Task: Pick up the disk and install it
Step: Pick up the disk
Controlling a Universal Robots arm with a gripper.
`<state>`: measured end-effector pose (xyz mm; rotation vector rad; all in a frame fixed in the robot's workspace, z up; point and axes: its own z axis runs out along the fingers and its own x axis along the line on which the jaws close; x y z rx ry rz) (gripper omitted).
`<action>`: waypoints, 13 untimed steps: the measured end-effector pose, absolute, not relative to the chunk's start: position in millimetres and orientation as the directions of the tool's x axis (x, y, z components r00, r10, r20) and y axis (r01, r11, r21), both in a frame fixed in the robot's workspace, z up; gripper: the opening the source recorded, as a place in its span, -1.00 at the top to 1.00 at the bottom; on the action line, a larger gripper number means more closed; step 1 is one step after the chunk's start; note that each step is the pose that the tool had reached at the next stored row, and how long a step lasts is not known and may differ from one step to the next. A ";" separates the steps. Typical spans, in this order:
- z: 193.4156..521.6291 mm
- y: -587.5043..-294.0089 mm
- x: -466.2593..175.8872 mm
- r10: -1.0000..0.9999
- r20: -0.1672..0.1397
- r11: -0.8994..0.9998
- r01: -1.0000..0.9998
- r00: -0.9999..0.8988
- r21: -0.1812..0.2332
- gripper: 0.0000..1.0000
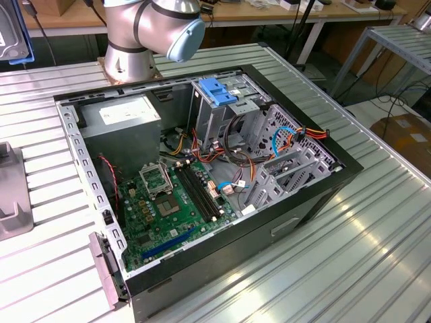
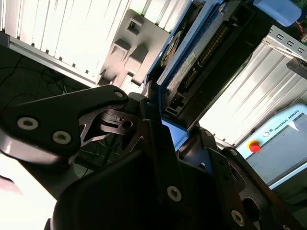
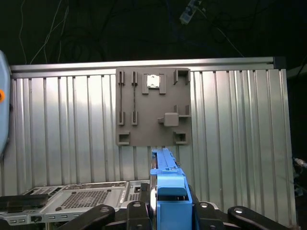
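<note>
- Evidently the pick-up half of the job is done: the fingers [image 2: 158,143] are pinching the disk [image 3: 168,184] edge-on. One of its blue side rails runs straight out between them in the first wrist view.
- In the second wrist view the disk's grey body and connector edge stand beyond the fingertips, apart from everything underneath.
- The grey holder plate [image 3: 153,105] lies flat on the ribbed metal surface [image 3: 62,143] well below the disk, and its slots are bare.
- In the exterior view the disk sits at the far upper corner on that view's left, well apart from the open computer case [image 1: 340,168].
- By my reading the step in hand is the carry between holder and case; nothing of the install is done yet.
- The metal drive bays [image 1: 286,151] inside the case look like the likely home for the disk, though I cannot tell which slot is meant.
- Installing would call for turning the disk so both blue rails line up with a bay's guides. It would also have to slide in straight, clear of the loose cables [image 1: 296,134] draped across that end.
- The grip is narrow against a flat, fairly heavy part, so any tilt on entry could jam a rail.
</note>
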<state>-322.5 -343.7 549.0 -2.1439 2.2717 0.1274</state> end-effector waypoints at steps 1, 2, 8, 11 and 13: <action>549.0 -343.9 -322.2 -0.996 -0.067 0.056 -0.997 -0.059 0.049 0.26; 549.0 -344.1 -322.0 -0.996 -0.067 0.056 -0.997 -0.059 0.049 0.26; 549.0 -345.2 -320.2 -0.996 -0.067 0.056 -0.997 -0.059 0.049 0.26; 548.9 -345.8 -318.9 -0.996 -0.067 0.056 -0.997 -0.059 0.049 0.26; 548.9 -346.2 -318.1 -0.996 -0.067 0.056 -0.997 -0.059 0.049 0.26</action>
